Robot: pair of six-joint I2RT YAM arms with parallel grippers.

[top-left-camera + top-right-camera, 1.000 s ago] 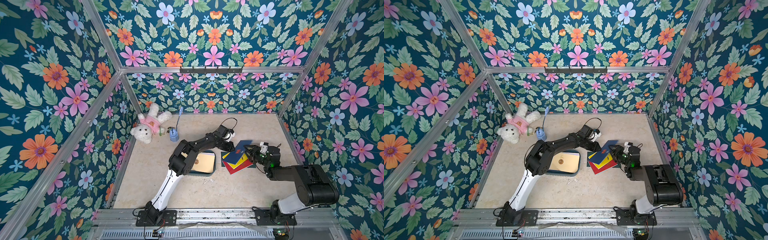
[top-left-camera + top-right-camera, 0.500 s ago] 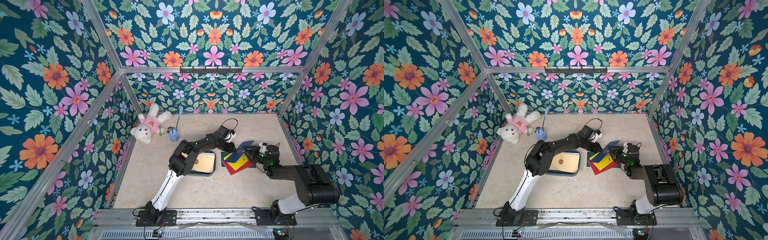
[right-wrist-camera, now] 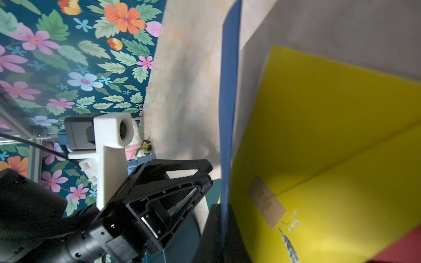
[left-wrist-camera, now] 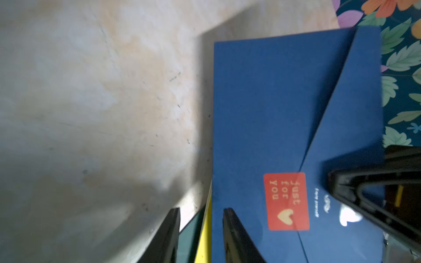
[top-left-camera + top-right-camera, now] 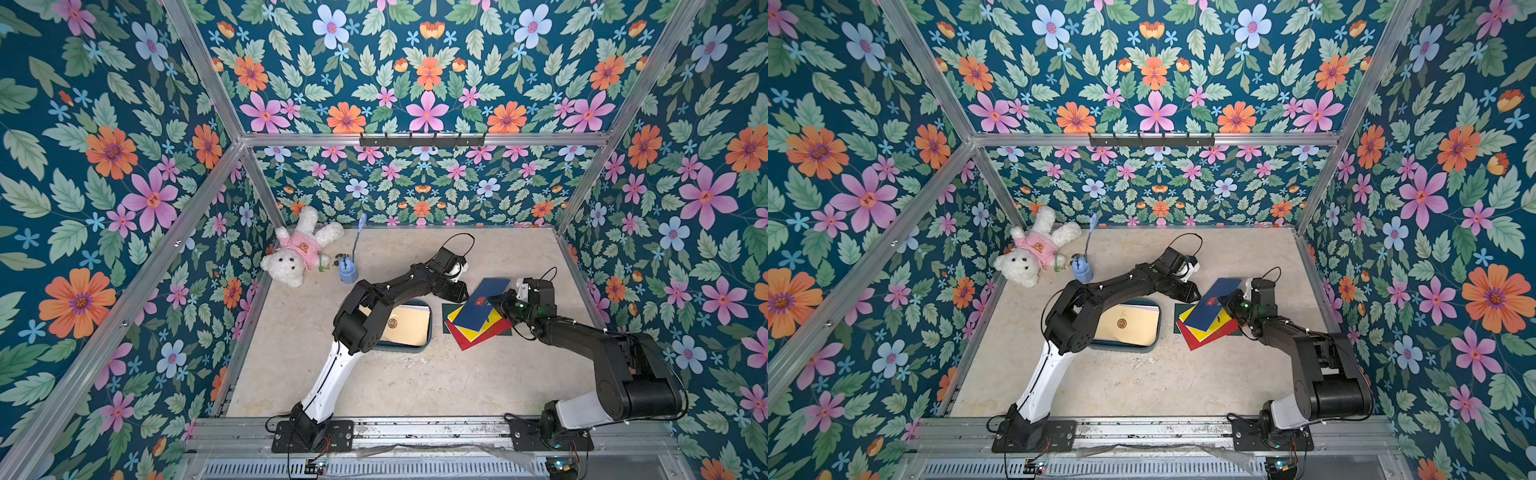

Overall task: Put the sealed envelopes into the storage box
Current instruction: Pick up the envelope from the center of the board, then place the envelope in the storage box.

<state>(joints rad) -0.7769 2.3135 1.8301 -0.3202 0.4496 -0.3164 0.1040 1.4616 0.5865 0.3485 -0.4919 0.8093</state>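
Far off to the back left of the tray [image 5: 399, 351], a teddy bear [image 5: 291, 257] and a blue cup [image 5: 348, 272] sit by the wall, clear of the work. The tray lies under the left arm's elbow with a cream envelope [image 5: 409, 324] flat inside it, seal up, so I'd say part of the job is done.

Just right of the tray the left gripper [image 5: 460, 293] hangs low with its jaws a little apart and nothing pinched. Seen from its wrist, its fingers [image 4: 237, 239] straddle the near edge of the navy envelope [image 5: 484, 305], probably to steady or receive it.

Further right of the tray is the pile [image 5: 471, 336] of yellow, red and dark green envelopes, fanned on the floor and well outside the tray. The navy envelope sits on top, tilted. The side farthest from the tray is raised because the right gripper [image 5: 498, 302] is clamped tight on that edge. Tipping it this way peels it off the yellow one beneath, likely so that only one comes away.
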